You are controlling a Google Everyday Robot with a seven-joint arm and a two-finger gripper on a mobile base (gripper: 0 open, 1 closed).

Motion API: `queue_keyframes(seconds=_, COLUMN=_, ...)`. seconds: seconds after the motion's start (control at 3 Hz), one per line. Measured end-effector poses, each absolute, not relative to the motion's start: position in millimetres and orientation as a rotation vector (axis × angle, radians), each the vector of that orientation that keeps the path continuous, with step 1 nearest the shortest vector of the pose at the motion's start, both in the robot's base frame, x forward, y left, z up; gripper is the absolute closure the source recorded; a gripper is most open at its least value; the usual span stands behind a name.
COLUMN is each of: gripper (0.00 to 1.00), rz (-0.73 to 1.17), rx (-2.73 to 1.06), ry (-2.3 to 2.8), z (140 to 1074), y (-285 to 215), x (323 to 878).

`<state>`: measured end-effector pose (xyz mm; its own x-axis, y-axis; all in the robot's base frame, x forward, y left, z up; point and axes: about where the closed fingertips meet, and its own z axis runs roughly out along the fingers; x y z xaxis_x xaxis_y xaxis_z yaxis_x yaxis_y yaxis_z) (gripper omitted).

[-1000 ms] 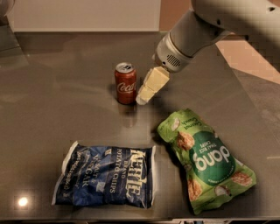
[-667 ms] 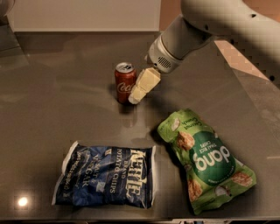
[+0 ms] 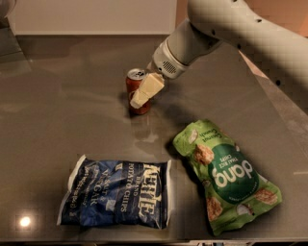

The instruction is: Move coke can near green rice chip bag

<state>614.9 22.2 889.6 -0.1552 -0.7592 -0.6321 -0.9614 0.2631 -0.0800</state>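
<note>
The coke can [image 3: 131, 88], red with a silver top, stands upright on the grey table [image 3: 57, 105], left of centre and toward the back. My gripper [image 3: 139, 98] reaches down from the upper right, and its cream-coloured tip lies across the can's right front side, covering part of it. The green rice chip bag [image 3: 224, 175] lies flat at the front right, well apart from the can, with its "dang" lettering upside down.
A dark blue Kettle potato chip bag [image 3: 118, 192] lies flat at the front left, next to the green bag. My white arm [image 3: 231, 29] crosses the upper right. A white wall [image 3: 91, 14] runs behind the table's far edge.
My arm has swung left. The gripper tip went from just right of the can to across the can's front. The can and both bags have not moved.
</note>
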Motion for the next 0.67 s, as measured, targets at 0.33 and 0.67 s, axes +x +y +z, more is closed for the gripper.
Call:
queue_keyframes(seconds=0.33, gripper=0.39, rz=0.494, rx=-1.533, ry=1.966, z=893.5, y=28.0, x=619.2)
queue_keyframes(seconds=0.67, gripper=0.62, rz=0.536, rx=-1.527, ry=1.949, z=903.9, y=28.5, x=615.1)
